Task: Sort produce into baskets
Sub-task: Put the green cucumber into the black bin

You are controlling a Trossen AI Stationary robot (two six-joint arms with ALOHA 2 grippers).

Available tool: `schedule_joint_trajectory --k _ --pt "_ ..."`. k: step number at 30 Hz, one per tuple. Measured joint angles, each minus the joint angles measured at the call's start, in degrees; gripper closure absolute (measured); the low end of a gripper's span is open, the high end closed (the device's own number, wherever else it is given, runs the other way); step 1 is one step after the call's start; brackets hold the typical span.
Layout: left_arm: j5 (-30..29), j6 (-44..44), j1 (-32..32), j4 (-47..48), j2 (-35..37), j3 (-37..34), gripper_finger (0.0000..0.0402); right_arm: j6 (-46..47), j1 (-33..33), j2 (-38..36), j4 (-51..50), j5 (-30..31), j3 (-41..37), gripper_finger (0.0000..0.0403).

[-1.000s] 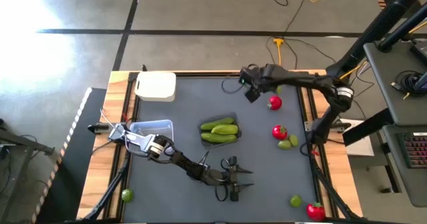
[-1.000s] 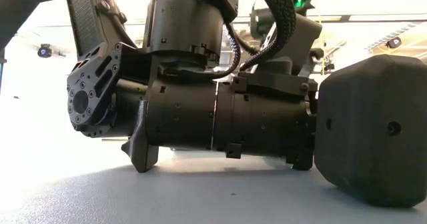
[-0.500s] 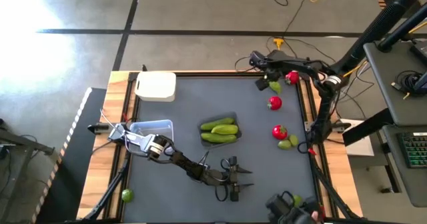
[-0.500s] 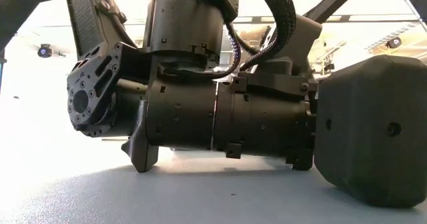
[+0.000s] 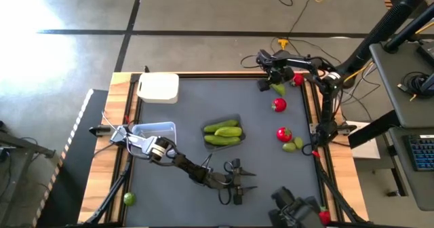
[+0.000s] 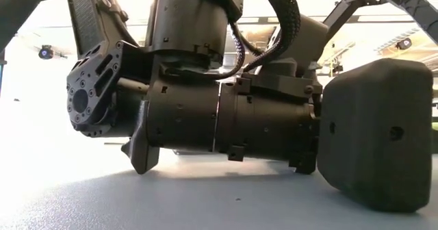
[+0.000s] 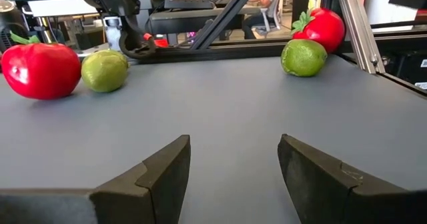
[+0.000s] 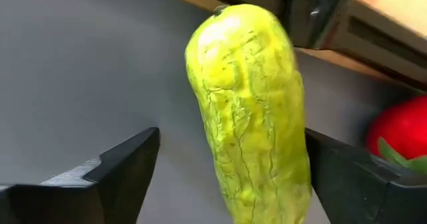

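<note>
High view: the right claw sits at the far right corner of the surface, over a cucumber next to a red fruit. The dark basket mid-surface already holds cucumbers, so the piece likely belongs there; the white basket and clear basket stand well to the left. The left claw rests near the front edge.

Low view: the left arm fills the frame, hiding all produce and baskets.

Left wrist view: its fingers are spread, gripping nothing; limes and red fruits lie ahead.

Right wrist view: the fingers flank the cucumber without touching. Closing squarely across its middle, clear of the red fruit, should seat it well. Its lower end is cut off.
</note>
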State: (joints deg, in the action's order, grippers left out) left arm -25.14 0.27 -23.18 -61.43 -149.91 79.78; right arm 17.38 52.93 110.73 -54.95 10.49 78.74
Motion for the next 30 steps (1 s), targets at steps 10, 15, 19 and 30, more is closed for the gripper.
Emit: schedule_joint_trajectory --k 10,15,19,30 --pt "0.0 0.3 0.0 0.1 0.2 -0.2 0.0192 3.6 -0.9 -1.4 -0.3 -0.9 -0.3 0.0208" --pt "0.0 0.5 0.0 0.1 0.2 -0.2 0.0192 2.5 -5.0 -4.7 0.0 -5.6 -0.3 0.0262" --pt "0.0 0.5 0.0 0.1 0.2 -0.2 0.0192 2.5 -13.8 -8.7 0.2 -6.5 -0.3 0.0262" --pt "-14.0 5.9 -3.5 0.0 1.4 -0.9 0.0192 5.6 -45.5 -17.1 10.7 -2.7 -0.3 0.025"
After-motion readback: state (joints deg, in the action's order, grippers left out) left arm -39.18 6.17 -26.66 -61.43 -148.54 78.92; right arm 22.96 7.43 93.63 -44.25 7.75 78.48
